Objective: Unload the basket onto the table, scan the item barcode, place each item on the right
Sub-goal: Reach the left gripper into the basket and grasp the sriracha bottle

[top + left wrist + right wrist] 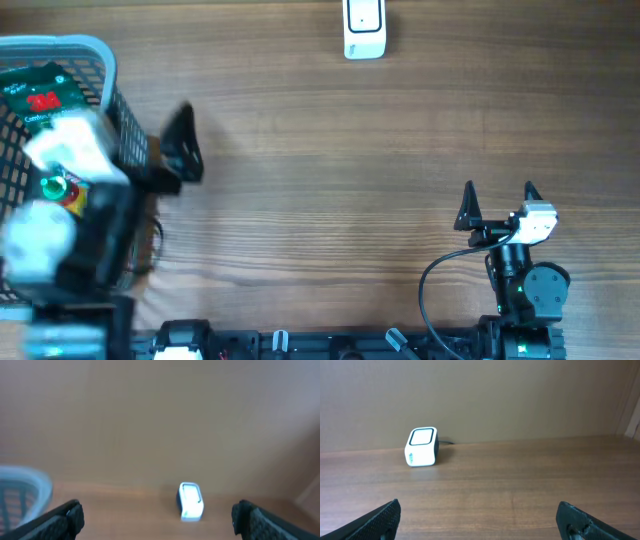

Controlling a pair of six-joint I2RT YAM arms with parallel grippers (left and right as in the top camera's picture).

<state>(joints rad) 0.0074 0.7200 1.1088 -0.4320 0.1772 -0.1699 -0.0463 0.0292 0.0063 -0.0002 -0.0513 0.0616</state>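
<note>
At the far left, the basket [100, 50] held the goods, a green-and-red packet [35, 100] among them, nothing yet lifted for scanning. My left gripper [185, 147] hung just beside the basket's right wall, jaws spread wide and empty. I judged it the nearer arm by far, with the packet off to its left. The scanner [364, 30] stood mid-table at the far edge. My right gripper [497, 203], likewise spread and empty, sat well apart on the right.
</note>
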